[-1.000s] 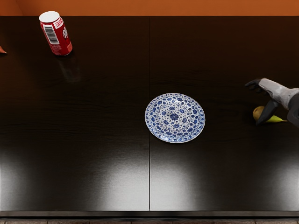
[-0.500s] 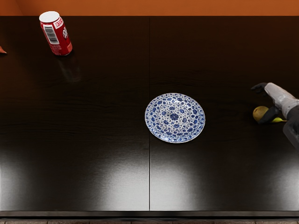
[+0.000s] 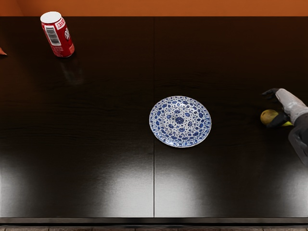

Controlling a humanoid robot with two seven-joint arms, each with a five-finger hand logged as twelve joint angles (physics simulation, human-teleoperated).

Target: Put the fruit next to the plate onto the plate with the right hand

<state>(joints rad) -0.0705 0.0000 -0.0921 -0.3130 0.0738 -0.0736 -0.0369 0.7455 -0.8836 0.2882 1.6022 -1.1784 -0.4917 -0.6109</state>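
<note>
One blue-patterned round plate (image 3: 180, 121), one yellow-green fruit (image 3: 267, 116) well right of it, right hand (image 3: 285, 102) spread over fruit, one red can (image 3: 57, 33) far upper-left (barcode, text unreadable)

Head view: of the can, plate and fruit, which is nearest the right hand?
The fruit, yellow-green, at the table's right edge beside the right hand. The plate sits mid-table; the can is at the far left corner.
</note>
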